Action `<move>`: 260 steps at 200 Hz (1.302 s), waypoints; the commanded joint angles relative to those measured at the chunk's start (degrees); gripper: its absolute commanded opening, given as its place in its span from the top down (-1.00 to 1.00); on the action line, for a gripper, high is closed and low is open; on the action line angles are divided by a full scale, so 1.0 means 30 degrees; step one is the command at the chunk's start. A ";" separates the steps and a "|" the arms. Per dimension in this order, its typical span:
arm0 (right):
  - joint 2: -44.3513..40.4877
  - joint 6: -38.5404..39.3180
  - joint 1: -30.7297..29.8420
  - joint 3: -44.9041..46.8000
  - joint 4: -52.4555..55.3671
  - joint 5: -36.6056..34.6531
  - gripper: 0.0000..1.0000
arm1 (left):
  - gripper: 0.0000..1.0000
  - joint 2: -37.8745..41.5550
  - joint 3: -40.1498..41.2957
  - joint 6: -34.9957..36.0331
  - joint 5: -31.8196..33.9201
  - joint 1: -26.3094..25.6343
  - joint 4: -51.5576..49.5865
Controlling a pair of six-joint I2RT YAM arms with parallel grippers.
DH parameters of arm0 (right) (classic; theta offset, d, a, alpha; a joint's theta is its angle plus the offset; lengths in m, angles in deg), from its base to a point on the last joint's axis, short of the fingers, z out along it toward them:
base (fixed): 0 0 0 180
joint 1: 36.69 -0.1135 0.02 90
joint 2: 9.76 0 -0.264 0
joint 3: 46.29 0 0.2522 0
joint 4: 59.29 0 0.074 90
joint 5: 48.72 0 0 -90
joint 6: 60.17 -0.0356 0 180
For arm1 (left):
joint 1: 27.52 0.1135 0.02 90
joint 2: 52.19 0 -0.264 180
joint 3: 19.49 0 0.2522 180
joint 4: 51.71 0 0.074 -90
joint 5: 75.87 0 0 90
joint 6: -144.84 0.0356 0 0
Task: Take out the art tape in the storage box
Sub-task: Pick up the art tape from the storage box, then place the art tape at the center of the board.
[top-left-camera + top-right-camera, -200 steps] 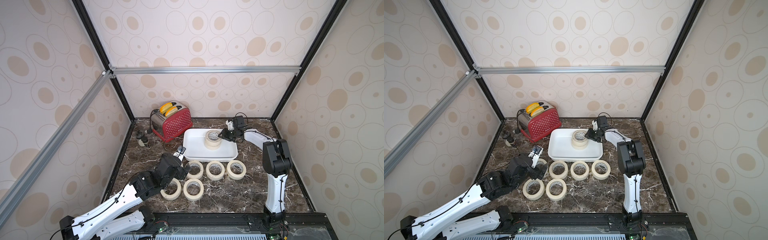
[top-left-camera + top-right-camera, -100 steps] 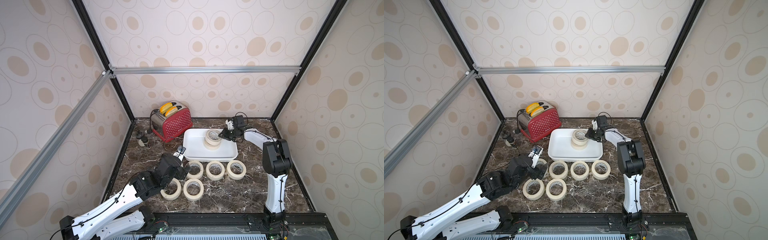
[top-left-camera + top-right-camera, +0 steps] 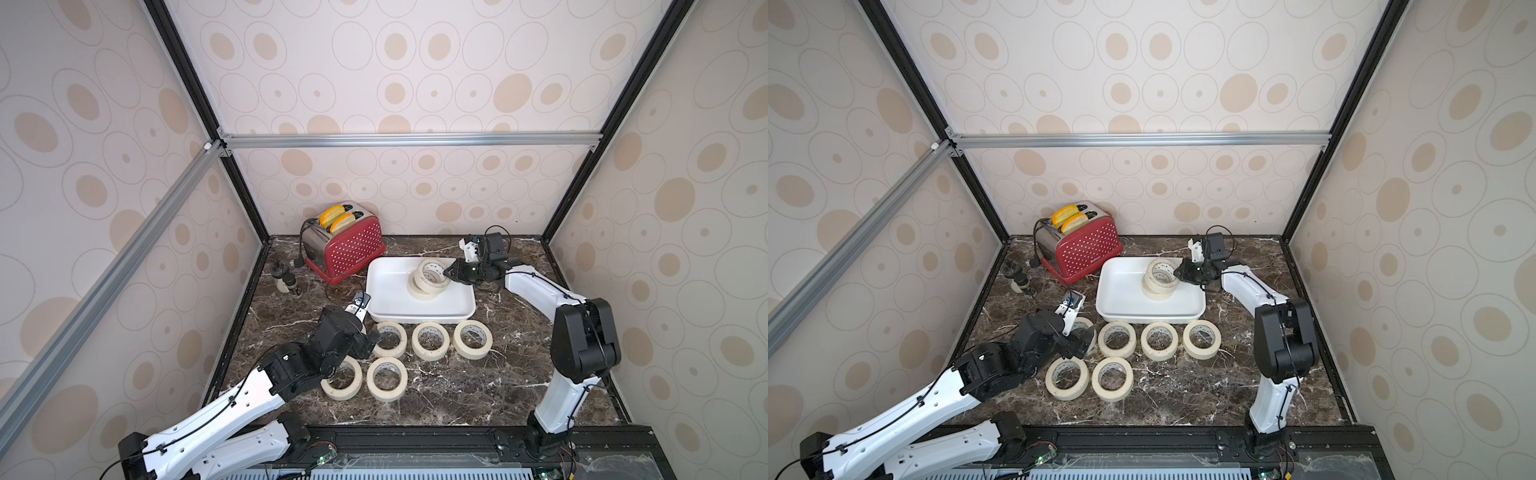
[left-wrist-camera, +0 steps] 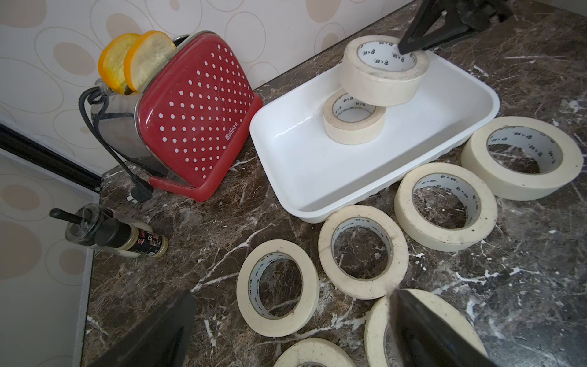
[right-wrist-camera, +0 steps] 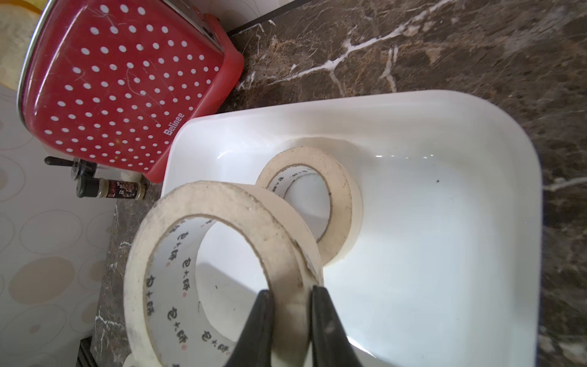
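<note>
The storage box [image 3: 386,295] is a shallow white tray in the middle of the marble table. One roll of art tape [image 3: 423,290] lies flat inside it. My right gripper [image 5: 290,295] is shut on the wall of a second roll [image 5: 222,203], one finger inside the ring and one outside. This roll [image 3: 432,269] sits tilted just above the lying one. Several more rolls [image 3: 431,340] lie on the table in front of the box. My left gripper [image 4: 290,292] stands wide open above the leftmost rolls [image 4: 278,286], holding nothing.
A red polka-dot toaster [image 3: 349,249] with two bread slices stands left of the box at the back, its cord trailing on the table. Two small bottles [image 3: 286,282] stand by the left wall. The enclosure walls close in the table on three sides.
The right gripper's jaws have shut on the top roll, which has shifted off the lower one toward the gripper and tilted. The left arm has stayed still.
</note>
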 commanded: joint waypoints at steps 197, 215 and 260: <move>-1.2740 0.1221 -0.8280 1.0719 0.6049 -0.3653 0.88 | -0.98 -0.0208 -0.0861 0.0351 0.0631 0.0059 -0.0385; -1.3064 0.0856 -0.8446 1.1407 0.5726 -0.3486 0.88 | -0.98 -0.0123 -0.0818 0.0393 0.0927 0.0082 -0.0417; -1.3136 0.0331 -0.8476 1.3058 0.3827 -0.3272 0.88 | -0.98 -0.0165 -0.0802 0.0412 0.0906 0.0080 -0.0368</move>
